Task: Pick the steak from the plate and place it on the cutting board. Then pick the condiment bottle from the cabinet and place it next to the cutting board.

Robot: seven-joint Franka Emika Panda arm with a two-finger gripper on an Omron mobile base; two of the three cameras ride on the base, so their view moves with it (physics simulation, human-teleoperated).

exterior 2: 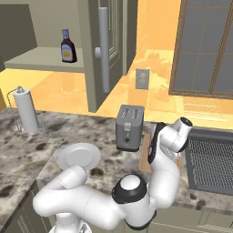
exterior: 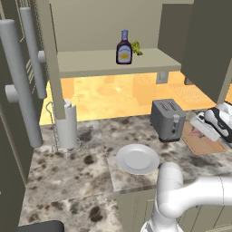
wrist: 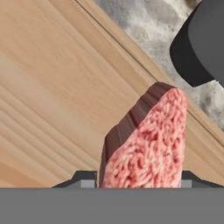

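the gripper (wrist: 138, 186) pinches the steak (wrist: 146, 140), its two dark tips showing on either side of the meat at the bottom of the hand view, part-way apart with the slab between them. the steak is held flat, its pink grainy face toward the camera and a darker brown rim along its upper left side. it is over the board (wrist: 57, 96), just inside the board's edge; i cannot tell whether it touches the wood. past that edge lies the marbled tabletop (wrist: 144, 26) and a dark rounded object (wrist: 201, 43) at the upper right.

in the left base view the hand reaches in from the right over the board (exterior: 201, 141), which lies right of the toaster (exterior: 167, 120). the plate (exterior: 137, 158) sits bare on the tabletop in front of the toaster.

the bottle (exterior: 123, 47) stands upright on the cabinet (exterior: 108, 61) shelf, a small green vegetable (exterior: 137, 48) just beside it. its yellow-white label is too small to read
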